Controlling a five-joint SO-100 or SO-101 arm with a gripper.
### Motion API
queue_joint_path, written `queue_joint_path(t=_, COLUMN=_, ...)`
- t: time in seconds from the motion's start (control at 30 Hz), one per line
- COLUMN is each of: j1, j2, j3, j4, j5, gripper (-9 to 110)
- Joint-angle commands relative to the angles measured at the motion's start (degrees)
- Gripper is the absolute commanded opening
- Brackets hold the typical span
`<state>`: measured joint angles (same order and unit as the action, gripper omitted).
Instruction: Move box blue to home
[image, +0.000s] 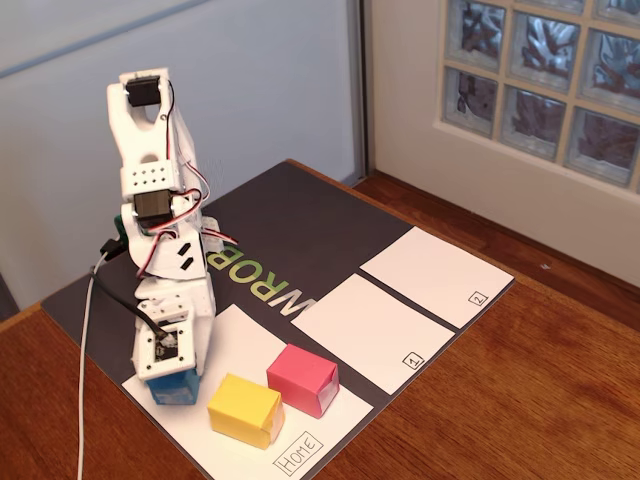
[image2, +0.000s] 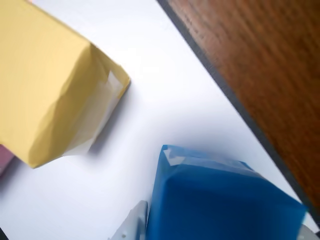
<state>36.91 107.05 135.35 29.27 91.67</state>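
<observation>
The box blue (image: 172, 389) is at the left end of home (image: 243, 342), the large white sheet with a boxed "Home" label (image: 298, 455) at its near corner. My gripper (image: 171, 384) points straight down and is shut on it. In the wrist view the box blue (image2: 220, 200) fills the bottom, with a grey finger (image2: 134, 225) pressed to its left side and the tip of the other at its right edge. The white of home (image2: 165, 100) lies just beneath it. Whether the box rests on the sheet or hangs just above it I cannot tell.
A yellow block (image: 245, 408) (image2: 45, 95) sits on home just right of the box blue, and a pink block (image: 302, 378) beyond it. Smaller white sheets marked "1" (image: 370, 330) and "2" (image: 435, 275) lie further right on the dark mat (image: 300, 225). Wooden tabletop (image: 520, 400) surrounds the mat.
</observation>
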Motion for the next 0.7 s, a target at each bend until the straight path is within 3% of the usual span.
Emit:
queue_joint_path(t=0.0, j1=0.9, j2=4.1, j3=-0.8, j4=-0.4, j5=-0.9, gripper=33)
queue_joint_path(t=0.43, j1=1.9, j2=11.1, j3=-1.8, j4=-4.6, j5=-2.2, gripper=31)
queue_joint_path(t=0.67, j1=-3.7, j2=16.5, j3=-3.1, j4=-4.7, j5=-0.9, gripper=30)
